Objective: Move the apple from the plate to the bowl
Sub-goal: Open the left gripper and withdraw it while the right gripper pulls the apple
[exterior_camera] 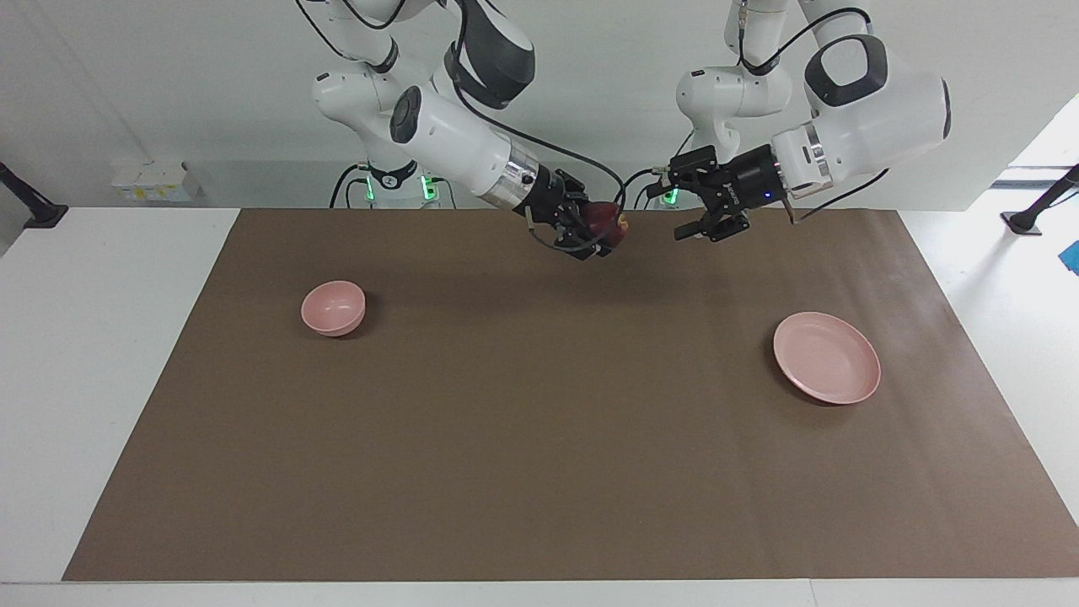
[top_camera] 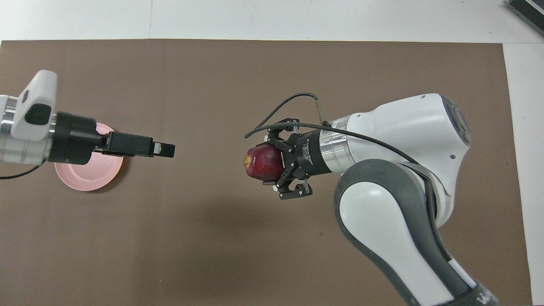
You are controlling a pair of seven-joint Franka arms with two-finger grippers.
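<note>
Apple [exterior_camera: 609, 224] — we are seeing it pinched in the right gripper [exterior_camera: 595, 239], up over the mat [exterior_camera: 539, 438]. Left gripper [exterior_camera: 706, 229] is hanging spread beside the apple — bowl [exterior_camera: 334, 308] and plate [exterior_camera: 827, 357] lying well apart from it.

Bowl [exterior_camera: 334, 308] toward the right arm's end, plate [exterior_camera: 827, 357] toward the left arm's (well apart).

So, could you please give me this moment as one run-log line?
right tool: shut on apple, raised over mat | left tool: open, raised, holds nothing | plate: bare | bowl: no apple
</note>
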